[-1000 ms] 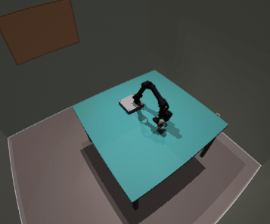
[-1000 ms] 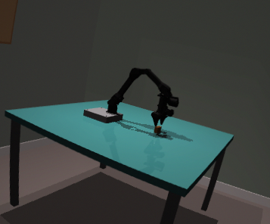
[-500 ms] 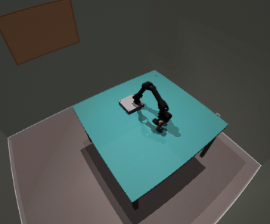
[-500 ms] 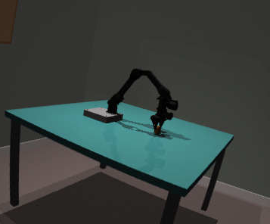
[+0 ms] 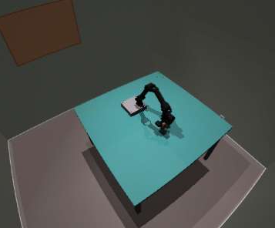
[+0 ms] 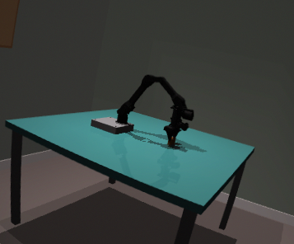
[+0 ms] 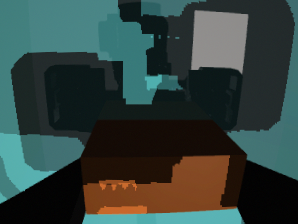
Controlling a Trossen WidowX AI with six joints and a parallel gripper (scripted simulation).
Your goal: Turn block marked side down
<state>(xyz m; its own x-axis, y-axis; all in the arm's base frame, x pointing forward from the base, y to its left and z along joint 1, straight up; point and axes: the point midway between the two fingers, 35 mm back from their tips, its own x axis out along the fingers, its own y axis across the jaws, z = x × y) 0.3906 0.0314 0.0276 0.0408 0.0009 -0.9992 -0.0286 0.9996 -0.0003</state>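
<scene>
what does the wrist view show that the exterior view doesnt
Only the wrist view shows the block's faces up close, a row of small marks on its orange front, and dark fingers closed against its sides. Only the exterior view shows the whole arm arching from its grey base plate, the table's legs and the floor. Both show the end effector shut on the block, low at the teal table top.
</scene>
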